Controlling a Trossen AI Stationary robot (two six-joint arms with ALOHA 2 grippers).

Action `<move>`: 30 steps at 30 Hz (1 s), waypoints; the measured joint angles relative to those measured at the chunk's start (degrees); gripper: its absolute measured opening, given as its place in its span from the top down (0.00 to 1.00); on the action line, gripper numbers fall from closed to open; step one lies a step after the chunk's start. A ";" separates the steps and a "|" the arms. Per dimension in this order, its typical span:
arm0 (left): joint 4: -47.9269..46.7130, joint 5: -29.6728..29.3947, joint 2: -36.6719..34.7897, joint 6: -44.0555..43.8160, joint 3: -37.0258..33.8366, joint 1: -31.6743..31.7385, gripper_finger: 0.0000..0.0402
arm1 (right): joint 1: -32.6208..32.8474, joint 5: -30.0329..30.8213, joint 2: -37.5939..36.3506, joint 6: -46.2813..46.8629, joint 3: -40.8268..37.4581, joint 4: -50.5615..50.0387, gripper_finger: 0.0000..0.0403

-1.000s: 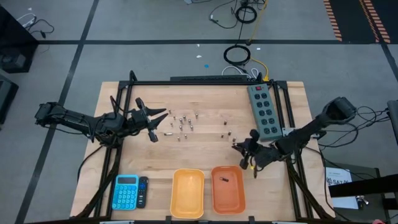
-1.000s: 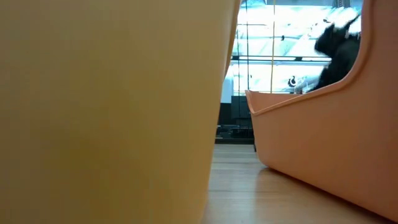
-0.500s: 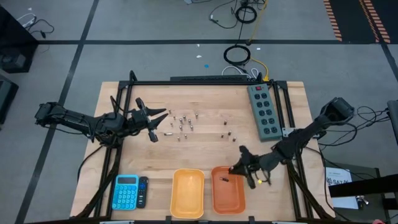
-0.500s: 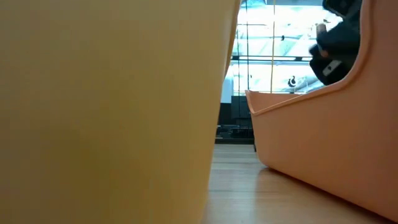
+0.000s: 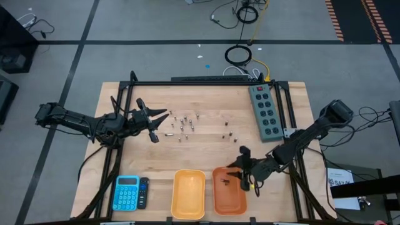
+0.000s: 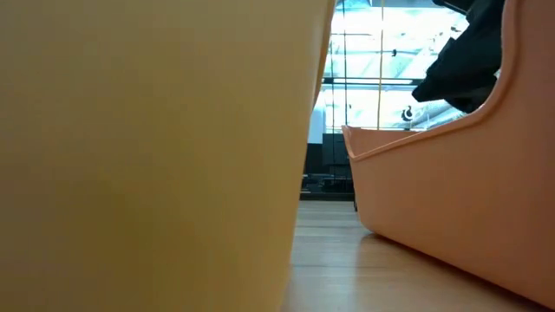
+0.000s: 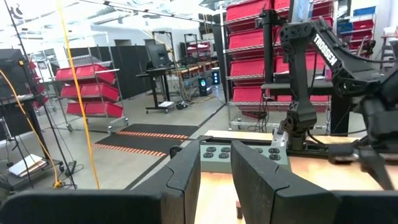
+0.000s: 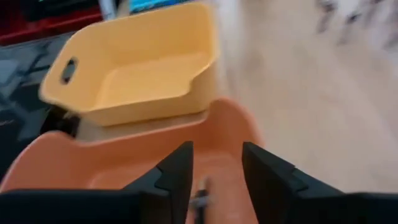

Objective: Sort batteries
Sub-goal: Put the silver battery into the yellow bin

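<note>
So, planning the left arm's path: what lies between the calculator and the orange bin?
In the high view, the yellow bin sits between the calculator and the orange bin, with a small dark remote beside the calculator.

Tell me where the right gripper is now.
High view: the right gripper is over the orange bin's right rim, toward the bin's back end.

Two robot arms, one left gripper (image 5: 152,122) and one right gripper (image 5: 242,169). Two bins: one yellow bin (image 5: 188,194) and one orange bin (image 5: 229,194). Two dark batteries lie in the orange bin. Roughly a dozen loose batteries (image 5: 182,125) are scattered on the table; too small for an exact count. One blue calculator (image 5: 126,192). One grey power strip (image 5: 265,110).
</note>
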 joint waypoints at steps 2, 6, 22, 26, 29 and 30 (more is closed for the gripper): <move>0.02 0.01 -0.01 0.04 0.00 -0.02 0.75 | 0.00 3.23 -1.90 0.52 0.00 -3.98 0.67; 0.00 0.02 0.00 0.51 0.00 -0.02 0.75 | -0.07 12.42 -6.13 1.62 -0.02 -12.30 0.68; -15.44 -0.06 1.49 -4.79 0.79 3.26 0.75 | -5.21 20.69 -7.73 3.54 -1.82 -26.03 0.68; -15.00 -1.49 3.93 -6.38 0.79 4.49 0.75 | -5.22 22.56 -9.88 4.01 -5.82 -25.27 0.68; -14.98 -1.55 5.89 -10.67 0.79 5.38 0.75 | -5.18 23.85 -12.30 4.78 -10.22 -22.43 0.68; -15.23 -1.24 6.46 -12.50 0.79 5.73 0.75 | -5.18 24.05 -13.02 4.71 -11.54 -20.60 0.68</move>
